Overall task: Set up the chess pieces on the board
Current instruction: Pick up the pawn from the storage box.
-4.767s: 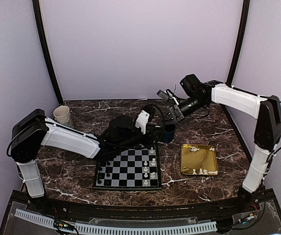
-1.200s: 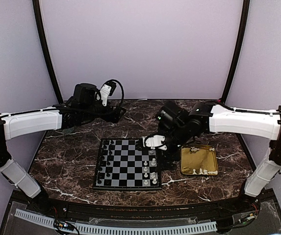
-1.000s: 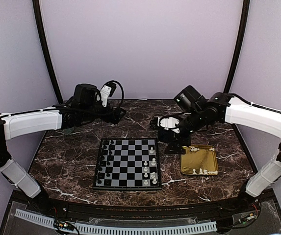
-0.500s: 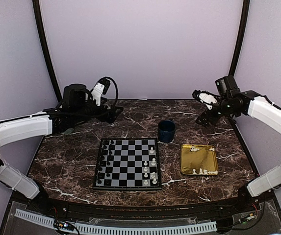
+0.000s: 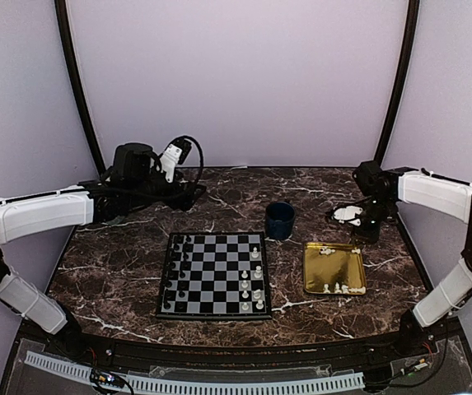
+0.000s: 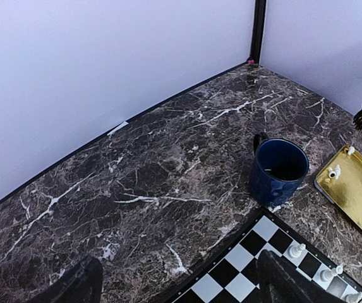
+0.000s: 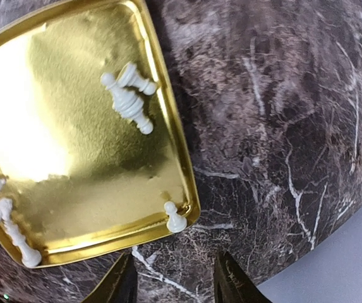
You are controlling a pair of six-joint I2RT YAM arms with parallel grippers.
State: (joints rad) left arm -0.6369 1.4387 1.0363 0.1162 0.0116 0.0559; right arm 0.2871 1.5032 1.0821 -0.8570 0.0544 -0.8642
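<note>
The board (image 5: 211, 278) lies at mid-table, black pieces down its left columns and several cream-white chess pieces (image 5: 257, 271) down its right columns. More chess pieces (image 7: 130, 95) lie in the gold tray (image 5: 334, 271), and one pawn (image 7: 175, 218) lies in its corner. My right gripper (image 5: 352, 217) hangs just beyond the tray's far edge. In the right wrist view the right gripper (image 7: 175, 287) is open over bare marble, close to that pawn. My left gripper (image 5: 190, 196) hovers behind the board's far left. In the left wrist view the left gripper (image 6: 181, 291) is wide open and empty.
A dark blue mug (image 5: 280, 220) stands between the board's far right corner and the tray, and the mug (image 6: 279, 169) also shows in the left wrist view. Pale walls close in the dark marble table (image 5: 120, 263) on three sides.
My right gripper left the board's far right corner, swung to the back right, then came down beside the tray's far edge with wider jaws. The left arm pulled back from over the board to the back left and rose a little.
</note>
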